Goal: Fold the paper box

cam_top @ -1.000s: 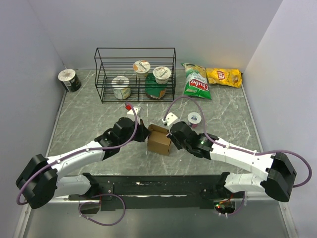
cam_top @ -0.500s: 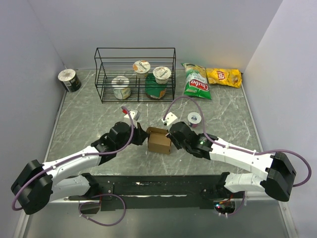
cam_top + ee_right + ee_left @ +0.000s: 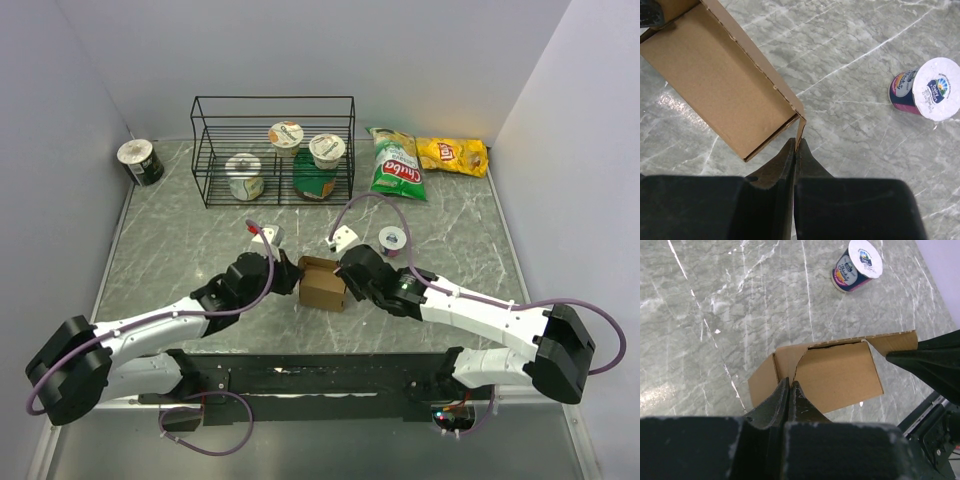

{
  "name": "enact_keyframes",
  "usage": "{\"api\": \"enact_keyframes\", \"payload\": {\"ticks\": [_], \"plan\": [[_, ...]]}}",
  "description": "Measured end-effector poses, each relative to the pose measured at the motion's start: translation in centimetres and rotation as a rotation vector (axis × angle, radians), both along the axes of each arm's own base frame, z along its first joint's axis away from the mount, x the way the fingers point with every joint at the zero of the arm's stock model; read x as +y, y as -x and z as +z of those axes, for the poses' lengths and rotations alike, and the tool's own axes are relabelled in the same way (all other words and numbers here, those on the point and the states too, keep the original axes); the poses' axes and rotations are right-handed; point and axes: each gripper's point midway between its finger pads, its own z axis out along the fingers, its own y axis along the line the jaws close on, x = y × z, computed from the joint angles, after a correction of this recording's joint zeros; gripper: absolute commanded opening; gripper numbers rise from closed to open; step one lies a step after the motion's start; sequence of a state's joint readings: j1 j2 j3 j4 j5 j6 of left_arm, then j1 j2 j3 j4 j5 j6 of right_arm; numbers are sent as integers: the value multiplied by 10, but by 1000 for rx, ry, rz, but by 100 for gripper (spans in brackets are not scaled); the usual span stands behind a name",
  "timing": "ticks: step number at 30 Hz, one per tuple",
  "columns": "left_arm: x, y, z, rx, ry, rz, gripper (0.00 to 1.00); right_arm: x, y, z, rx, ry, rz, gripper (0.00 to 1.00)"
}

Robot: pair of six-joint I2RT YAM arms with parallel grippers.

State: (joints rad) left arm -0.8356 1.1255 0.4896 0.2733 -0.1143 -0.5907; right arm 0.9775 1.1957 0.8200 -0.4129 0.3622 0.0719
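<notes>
Roughly halfway, by judgement: paper box up as a small carton at centre of table, top open, flaps untucked; left gripper pinched on 1 wall edge, right gripper pinched on the opposite flap. Remaining: fold flaps in, close.

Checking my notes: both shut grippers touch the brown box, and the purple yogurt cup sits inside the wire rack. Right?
No: the purple yogurt cup sits on the table beside the paper box, outside the wire rack; see the top view.
</notes>
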Motion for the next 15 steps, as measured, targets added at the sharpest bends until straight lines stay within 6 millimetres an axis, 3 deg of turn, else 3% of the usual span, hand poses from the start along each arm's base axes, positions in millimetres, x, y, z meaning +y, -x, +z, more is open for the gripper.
{"api": "enact_keyframes", "payload": {"ticks": [15], "plan": [[5, 11, -6, -11, -34, 33, 1, 8, 7, 11, 72, -61, -51, 0]]}}
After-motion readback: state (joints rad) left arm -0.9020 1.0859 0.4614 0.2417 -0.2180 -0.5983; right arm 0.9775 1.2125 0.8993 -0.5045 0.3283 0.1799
